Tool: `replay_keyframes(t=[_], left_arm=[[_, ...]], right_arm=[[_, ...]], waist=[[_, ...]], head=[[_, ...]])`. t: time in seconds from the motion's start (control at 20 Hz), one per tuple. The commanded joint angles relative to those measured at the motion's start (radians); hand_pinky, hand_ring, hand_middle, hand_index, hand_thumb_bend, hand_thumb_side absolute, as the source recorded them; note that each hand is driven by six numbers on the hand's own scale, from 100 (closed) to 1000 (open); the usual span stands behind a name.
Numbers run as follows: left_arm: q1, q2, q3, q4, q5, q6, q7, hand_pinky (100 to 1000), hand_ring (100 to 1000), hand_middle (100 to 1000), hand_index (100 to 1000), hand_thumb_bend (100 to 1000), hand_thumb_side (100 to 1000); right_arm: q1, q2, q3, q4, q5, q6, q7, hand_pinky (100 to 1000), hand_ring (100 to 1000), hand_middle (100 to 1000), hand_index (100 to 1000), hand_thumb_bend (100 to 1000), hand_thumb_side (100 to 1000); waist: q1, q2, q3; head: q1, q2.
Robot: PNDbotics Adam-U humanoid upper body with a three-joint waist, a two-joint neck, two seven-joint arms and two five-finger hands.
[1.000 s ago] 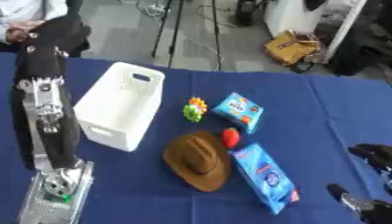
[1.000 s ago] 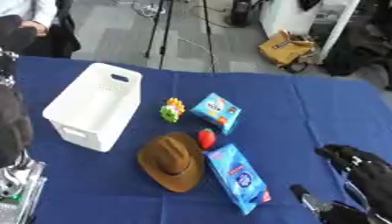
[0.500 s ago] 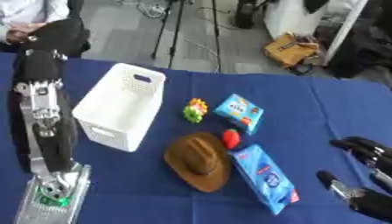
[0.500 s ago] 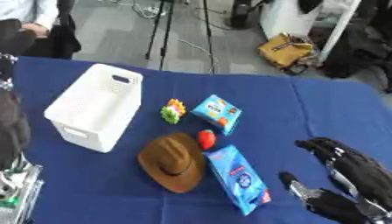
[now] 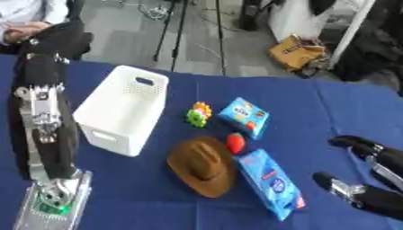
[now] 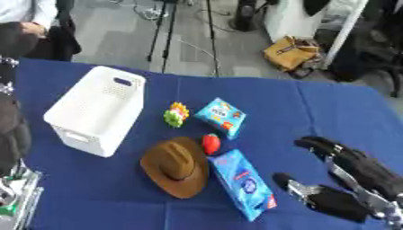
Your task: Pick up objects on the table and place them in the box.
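- Left arm [image 5: 43, 130] is standing at the left edge, upright, its hand pointing up
- Box [image 5: 122, 110] is sitting just right of that arm, well left of the right hand, its opening facing up and nothing showing inside
- Toy [image 5: 198, 113], green and yellow, is lying beyond the hat, up and left of the hand
- Hat [image 5: 203, 165], brown, is lying left of the hand, with the long pack between them
- Red thing [image 5: 235, 142], small and rounded, is touching the hat's brim, just above the long pack
- Small pack [image 5: 244, 117], blue, is lying beyond it, further from the hand
- Long pack [image 6: 242, 183], blue, is lying nearest the hand, just to its left; its long axis is running away from the robot, tilted left at the far end, roughly alongside the fingers
- Right hand [image 6: 350, 177] is hovering low at the right, fingers and thumb spread apart, holding nothing; it is clearly the nearer hand, so a leftward reach onto the long pack looks likeliest
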Motion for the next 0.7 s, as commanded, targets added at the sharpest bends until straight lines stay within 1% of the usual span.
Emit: replay_keyframes(t=[0.05, 0.2, 0.25, 0.5, 0.7], left_arm=[[0.003, 0.013, -0.003, -0.02, 0.005, 0.001, -0.003, 821, 741, 729, 749, 100, 1000], [0.014, 0.015, -0.004, -0.02, 0.006, 0.001, -0.003, 821, 740, 729, 748, 100, 1000], [0.017, 0.016, -0.005, -0.02, 0.006, 0.001, -0.004, 820, 740, 729, 747, 100, 1000], [0.03, 0.019, -0.007, -0.02, 0.01, 0.001, -0.005, 819, 738, 729, 744, 100, 1000], [0.033, 0.024, -0.006, -0.02, 0.011, 0.002, -0.005, 818, 737, 729, 742, 100, 1000]], right_arm=[[-0.025, -0.001, 0.006, -0.01, 0.013, 0.04, 0.012, 907, 990, 925, 1000, 586, 1000], [-0.047, 0.023, 0.021, -0.01, 0.034, 0.071, 0.046, 914, 992, 935, 1000, 565, 1000], [-0.056, 0.029, 0.027, -0.01, 0.042, 0.077, 0.058, 913, 992, 936, 1000, 537, 1000], [-0.102, 0.062, 0.049, -0.01, 0.059, 0.109, 0.111, 918, 997, 943, 1000, 548, 1000], [-0.136, 0.078, 0.063, -0.01, 0.062, 0.134, 0.15, 920, 1000, 945, 1000, 535, 1000]], waist=[[-0.004, -0.029, -0.01], [-0.011, -0.035, -0.022], [-0.013, -0.037, -0.026], [-0.02, -0.041, -0.037], [-0.023, -0.043, -0.041]], head=[[0.016, 0.01], [0.028, 0.017], [0.03, 0.019], [0.036, 0.026], [0.048, 0.035]])
